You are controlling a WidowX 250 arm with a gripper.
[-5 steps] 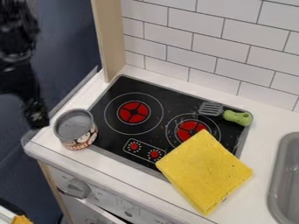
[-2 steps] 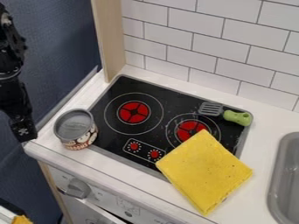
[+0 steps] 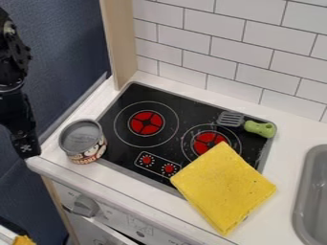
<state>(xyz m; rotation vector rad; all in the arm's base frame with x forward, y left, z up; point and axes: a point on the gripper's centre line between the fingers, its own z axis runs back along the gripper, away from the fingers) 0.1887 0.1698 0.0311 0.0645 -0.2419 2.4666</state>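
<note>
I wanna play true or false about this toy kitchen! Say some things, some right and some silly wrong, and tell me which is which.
1. The yellow cloth lies partly on the stove. True.
2. The spatula has a purple handle. False: the handle is green.
3. The can is inside the sink. False: it is by the stove's left side in the picture.
4. The left burner is red. True.
5. The black pincer is touching the cloth. False: it hangs at the left of the picture, far from the cloth.
</note>
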